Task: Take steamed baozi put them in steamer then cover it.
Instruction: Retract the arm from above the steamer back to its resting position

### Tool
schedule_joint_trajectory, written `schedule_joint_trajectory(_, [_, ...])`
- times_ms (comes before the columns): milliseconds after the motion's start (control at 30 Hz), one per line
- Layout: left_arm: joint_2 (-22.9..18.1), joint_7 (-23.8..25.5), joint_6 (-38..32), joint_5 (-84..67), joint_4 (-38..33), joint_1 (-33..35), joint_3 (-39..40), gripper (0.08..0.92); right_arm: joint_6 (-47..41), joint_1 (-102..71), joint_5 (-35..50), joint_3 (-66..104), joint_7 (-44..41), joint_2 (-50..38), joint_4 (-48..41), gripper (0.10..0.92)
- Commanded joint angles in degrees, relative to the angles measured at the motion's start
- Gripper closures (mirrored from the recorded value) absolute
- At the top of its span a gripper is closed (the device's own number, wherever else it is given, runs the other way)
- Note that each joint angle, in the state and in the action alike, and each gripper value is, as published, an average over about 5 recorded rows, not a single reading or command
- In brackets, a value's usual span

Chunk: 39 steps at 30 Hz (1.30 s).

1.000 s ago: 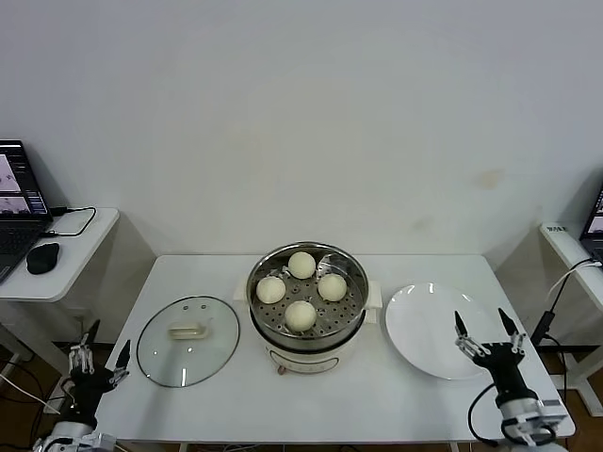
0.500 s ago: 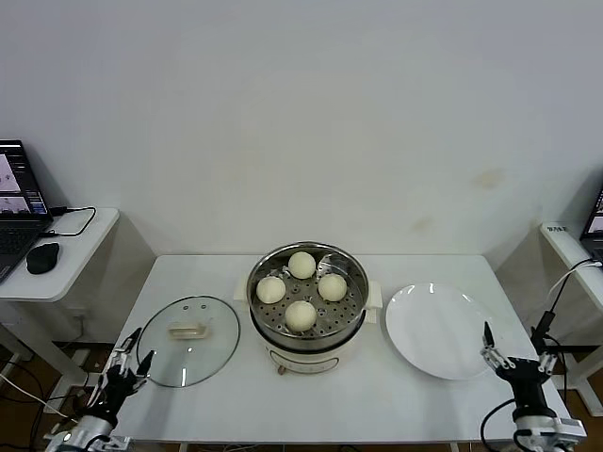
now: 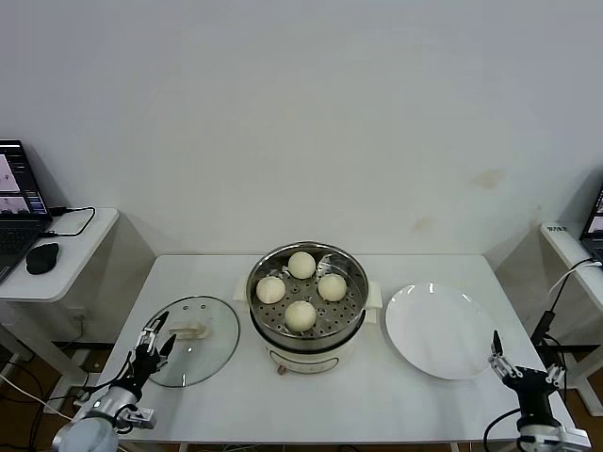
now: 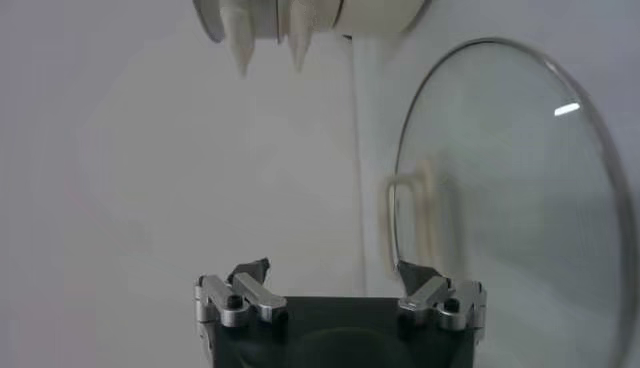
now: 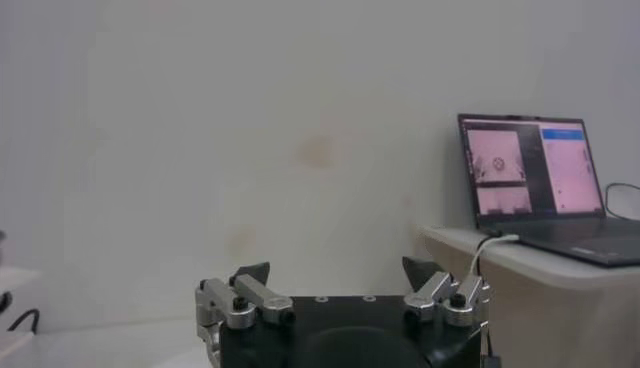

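While spread empty, left end effector point(image 3: 154, 345) at cover point(image 3: 188, 340) | right end effector point(image 3: 524, 365) raised, released

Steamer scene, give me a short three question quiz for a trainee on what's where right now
1. True or false: all four baozi sit in the steamer.
2. Where does the cover lie?
A. on the steamer
B. on the table, on the steamer's left
C. on the plate
3. Which gripper is at the cover's edge?

Key:
1. True
2. B
3. The left gripper, open; the right gripper is open off the table's right corner.
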Motion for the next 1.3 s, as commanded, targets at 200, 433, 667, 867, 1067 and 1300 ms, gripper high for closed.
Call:
schedule_joint_trajectory(200, [0.01, 1.14, -0.34, 0.72, 6.80, -7.34, 4.17, 0.177, -0.03, -0.85, -0.24, 0.66, 0.36, 0.84, 0.66, 0.202])
schedule_joint_trajectory(433, [-0.36, 0.93, -0.41, 0.75, 10.82, -10.11, 4.94, 0.177, 0.14, -1.04, -0.74, 0.55, 0.32, 1.27, 0.74, 0.203])
schedule_joint_trajectory(667, [-0.69, 1.03, -0.34, 0.26, 11.85, -12.18, 5.20, 0.177, 0.26, -1.42, -0.86, 0.55, 0.17, 1.36, 0.88, 0.203])
schedule_joint_trajectory(867, [-1.01, 1.24, -0.22, -0.17, 13.42, -13.80, 5.40, 0.177, 0.25, -1.33, -0.76, 0.84, 0.03, 1.33, 0.85, 0.202])
schedule_joint_trajectory(1067, [-1.14, 1.54, -0.12, -0.59, 15.00, -14.64, 5.50, 0.211, 0.19, -1.27, -0.87, 0.37, -0.08, 1.25, 0.70, 0.203])
schedule_joint_trajectory(1300, [-1.54, 0.59, -0.33, -0.71, 17.81, -15.24, 5.45, 0.406, 0.12, -1.03, -1.00, -0.41, -0.22, 1.40, 0.62, 0.202])
